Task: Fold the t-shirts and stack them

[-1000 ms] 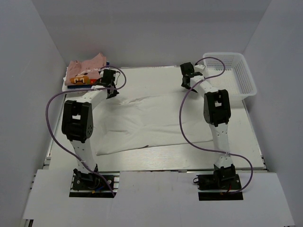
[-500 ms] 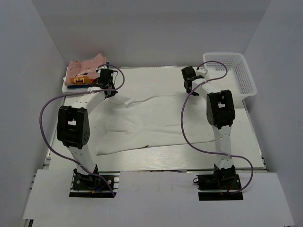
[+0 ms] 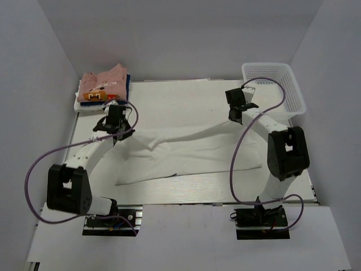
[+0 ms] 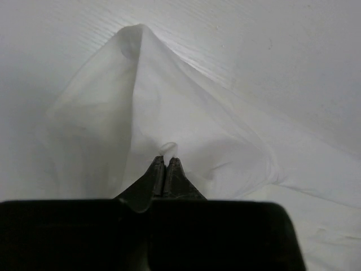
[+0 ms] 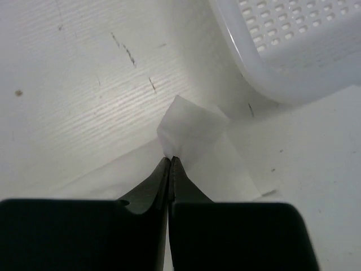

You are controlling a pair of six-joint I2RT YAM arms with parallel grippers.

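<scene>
The large white t-shirt [image 3: 186, 152] lies rumpled across the middle of the table, its far edge lifted into a taut ridge between the two arms. My left gripper [image 3: 120, 134] is shut on a pinch of this white cloth [image 4: 169, 101], which tents up from the fingertips [image 4: 166, 160]. My right gripper [image 3: 236, 120] is shut on the shirt's far right corner [image 5: 189, 127], close to the basket. A stack of folded t-shirts [image 3: 102, 87], pink with an orange print on top and dark blue below, sits at the far left corner.
A white plastic mesh basket [image 3: 274, 86] stands at the far right corner; its wall [image 5: 293, 45] shows just beyond my right fingers. Grey walls enclose the table on three sides. Purple cables loop off both arms.
The right gripper has shut on the shirt's corner. Both grippers have moved toward the near side and slightly outward, dragging the shirt's far edge along and raising it.
</scene>
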